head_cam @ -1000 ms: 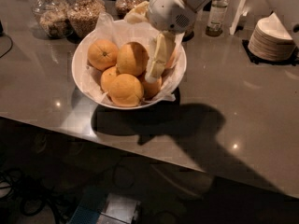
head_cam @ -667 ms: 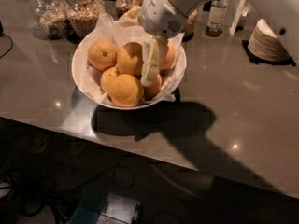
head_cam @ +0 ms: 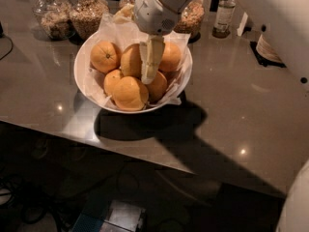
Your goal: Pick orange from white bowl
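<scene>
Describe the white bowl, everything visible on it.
The white bowl is wide, round and glossy, ceramic-looking, and stands upright on the grey countertop near its front edge. Crinkled white paper lines it, rising above the back rim and spilling over the right side. Several oranges fill it, piled above the rim. The gripper hangs down into the bowl's middle among the fruit; no contact with the bowl itself is visible. Glass jars stand just behind.

Dim light, pincer [head_cam: 149, 75] over white bowl [head_cam: 77, 69]
</scene>
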`<state>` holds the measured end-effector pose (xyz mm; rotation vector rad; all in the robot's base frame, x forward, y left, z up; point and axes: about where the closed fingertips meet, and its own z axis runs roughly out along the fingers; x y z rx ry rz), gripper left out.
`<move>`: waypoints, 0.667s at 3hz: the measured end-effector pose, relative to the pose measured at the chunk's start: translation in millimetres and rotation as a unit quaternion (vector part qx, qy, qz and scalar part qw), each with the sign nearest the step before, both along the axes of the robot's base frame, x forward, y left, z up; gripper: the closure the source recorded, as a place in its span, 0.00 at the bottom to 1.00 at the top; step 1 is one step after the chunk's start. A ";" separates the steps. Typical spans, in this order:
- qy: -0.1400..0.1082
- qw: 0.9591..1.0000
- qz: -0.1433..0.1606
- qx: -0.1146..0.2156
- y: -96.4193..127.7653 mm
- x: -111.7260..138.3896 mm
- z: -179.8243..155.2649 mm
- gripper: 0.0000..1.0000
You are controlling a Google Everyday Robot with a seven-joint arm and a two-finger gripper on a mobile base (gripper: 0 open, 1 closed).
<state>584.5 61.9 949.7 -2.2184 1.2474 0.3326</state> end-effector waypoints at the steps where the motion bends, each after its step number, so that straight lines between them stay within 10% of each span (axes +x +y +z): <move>1: 0.014 1.000 0.002 -0.021 -3.6 -0.6 -17.8 0.00; 2: 0.037 0.999 -0.006 -0.039 -11.3 -5.4 -38.2 0.00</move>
